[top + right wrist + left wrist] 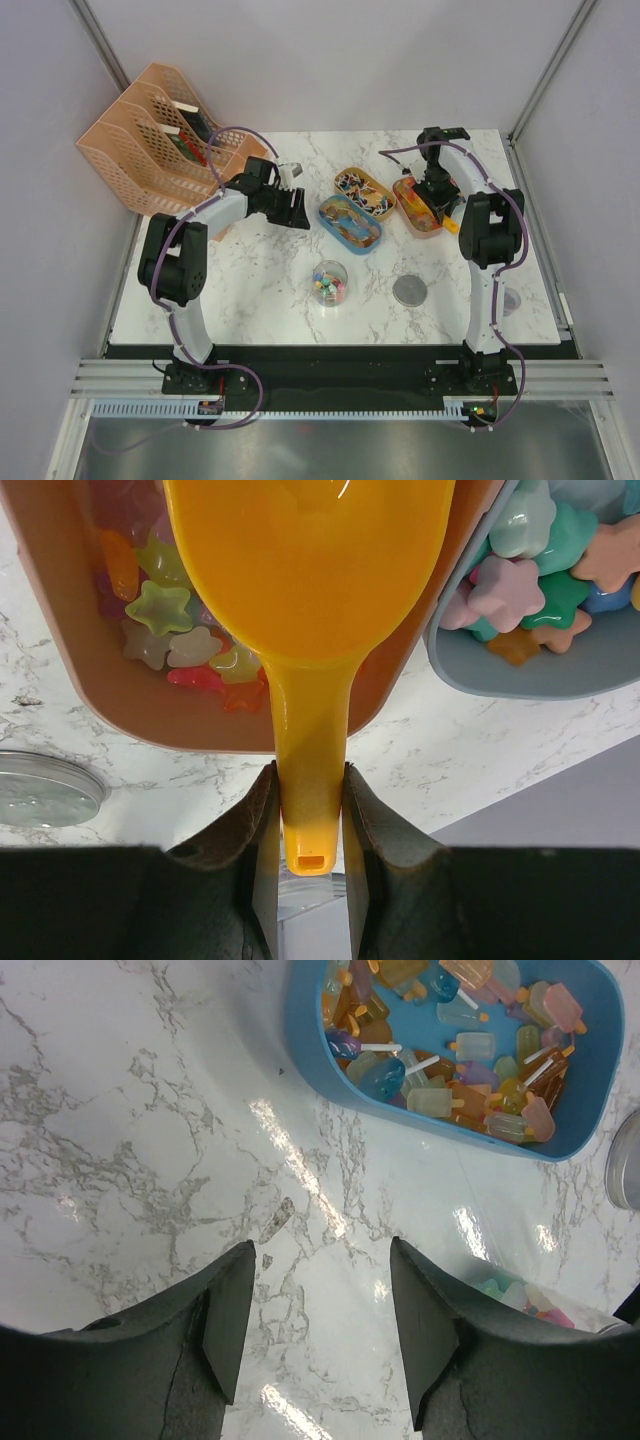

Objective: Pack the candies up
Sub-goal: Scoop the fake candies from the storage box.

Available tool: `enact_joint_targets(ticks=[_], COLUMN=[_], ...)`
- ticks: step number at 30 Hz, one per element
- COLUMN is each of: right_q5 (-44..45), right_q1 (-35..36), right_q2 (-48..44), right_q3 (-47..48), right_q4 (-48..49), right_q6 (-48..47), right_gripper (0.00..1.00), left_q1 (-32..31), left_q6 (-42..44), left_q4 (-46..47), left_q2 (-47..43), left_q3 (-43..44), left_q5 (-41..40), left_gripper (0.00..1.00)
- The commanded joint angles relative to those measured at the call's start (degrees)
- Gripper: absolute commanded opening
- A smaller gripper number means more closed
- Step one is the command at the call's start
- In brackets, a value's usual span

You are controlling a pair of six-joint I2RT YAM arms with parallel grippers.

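Nearest you, the jar (330, 283) is waiting at centre, its lid (410, 291) lying aside. Your left gripper (320, 1252) is hovering wide and empty at eleven o'clock. At two o'clock your right gripper (308, 802) is pinching the scoop (310, 570) over the candies (160, 608) in the salmon tray (100, 705): scooping step, I'd say. Next, dip, then carry level.

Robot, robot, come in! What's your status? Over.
Left fingers open, empty, over table. Right fingers shut on scoop, its bowl over star candies in orange tray. Nothing blocking.
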Motion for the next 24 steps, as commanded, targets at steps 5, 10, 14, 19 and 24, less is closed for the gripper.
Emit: enact_joint_targets(ticks=[5, 10, 14, 19, 24], right_q5=[-2.71, -5.43, -7.90, -9.57, -10.89], right_q1=[-0.36, -1.33, -1.86, -2.30, -3.18], right_q2=[-0.94, -3.32, -5.87, -8.24, -13.77], right_q3=[-1.08, -4.15, -6.88, -9.69, -17.68], right_q4=[0.17, 2.10, 4.65, 7.02, 13.34], right_q6=[-1.36, -1.72, -1.98, -1.89, -2.33], right_gripper=[0.00, 0.00, 0.00, 0.00, 0.00], left_q1=[0.12, 0.20, 0.12, 0.12, 0.12], left_q6=[5.23, 6.10, 7.77, 8.39, 8.13], left_q4=[-0.86, -1.74, -3.15, -4.47, -5.61], left_q2=[-2.01, -2.01, -2.27, -2.53, -2.80], left_q3=[-0.39, 0.58, 2.16, 3.22, 3.92], left_q5=[-2.36, -3.41, -4.29, -4.99, -5.08], left_gripper=[0.64, 0.64, 0.64, 0.64, 0.65])
